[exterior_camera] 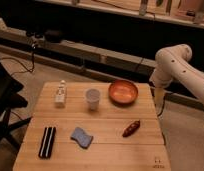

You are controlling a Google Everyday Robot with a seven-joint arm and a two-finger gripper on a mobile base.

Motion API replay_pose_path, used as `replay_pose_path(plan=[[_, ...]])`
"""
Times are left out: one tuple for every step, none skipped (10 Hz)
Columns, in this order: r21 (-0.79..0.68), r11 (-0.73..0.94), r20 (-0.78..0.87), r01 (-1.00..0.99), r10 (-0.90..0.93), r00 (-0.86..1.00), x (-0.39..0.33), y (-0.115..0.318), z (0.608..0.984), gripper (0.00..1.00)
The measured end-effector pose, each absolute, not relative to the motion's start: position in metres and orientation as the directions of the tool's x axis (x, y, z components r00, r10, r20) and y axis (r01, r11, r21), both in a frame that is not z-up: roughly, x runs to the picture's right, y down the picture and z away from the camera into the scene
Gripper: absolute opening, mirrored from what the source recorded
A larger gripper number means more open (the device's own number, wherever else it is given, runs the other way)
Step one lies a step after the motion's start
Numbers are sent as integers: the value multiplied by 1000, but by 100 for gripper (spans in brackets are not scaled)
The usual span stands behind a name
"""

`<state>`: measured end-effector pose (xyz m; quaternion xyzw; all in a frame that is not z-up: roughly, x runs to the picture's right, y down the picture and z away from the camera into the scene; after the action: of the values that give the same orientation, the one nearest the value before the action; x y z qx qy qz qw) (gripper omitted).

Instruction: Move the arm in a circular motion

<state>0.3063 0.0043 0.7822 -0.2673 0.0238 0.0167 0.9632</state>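
Arm (177,65) at right edge of frame, gripper (158,98) hanging just off desk (110,145) edge, jaws spread, empty. Rigid heavy links; no grasp needed, free-air sweep.

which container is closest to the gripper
The round orange bowl, rightmost of the three; the gripper hangs just off the table's right edge, beside it.

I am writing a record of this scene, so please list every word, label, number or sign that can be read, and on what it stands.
Table, corner at the picture's lower right: a small dark mark, too blurred to read.
Small bottle: any label is too blurred to read.
The arm and its gripper, which hangs beside the table's right edge: dark dots only, no text.
So no text can be quoted.
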Motion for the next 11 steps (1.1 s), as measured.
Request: replay_pose_path(plan=[[-513, 858, -48, -36, 14, 999, 301, -1, 789, 80], [-513, 858, -40, -25, 6, 999, 296, -7, 796, 80], [-514, 858, -42, -18, -4, 999, 293, -10, 799, 80], [-518, 856, -34, 0, -20, 999, 286, -8, 798, 80], [-517, 856, -28, 16, -36, 999, 274, -7, 798, 80], [-517, 855, -16, 37, -53, 998, 252, -6, 799, 80], [-517, 854, -5, 57, -69, 998, 234, -4, 801, 80], [-515, 855, -6, 70, -85, 996, 225, -1, 800, 80], [-516, 853, -6, 82, -100, 995, 222, 4, 801, 80], [-515, 852, 2, 97, -112, 994, 213, 5, 802, 80], [-514, 852, 7, 103, -116, 993, 210, 5, 804, 80]])
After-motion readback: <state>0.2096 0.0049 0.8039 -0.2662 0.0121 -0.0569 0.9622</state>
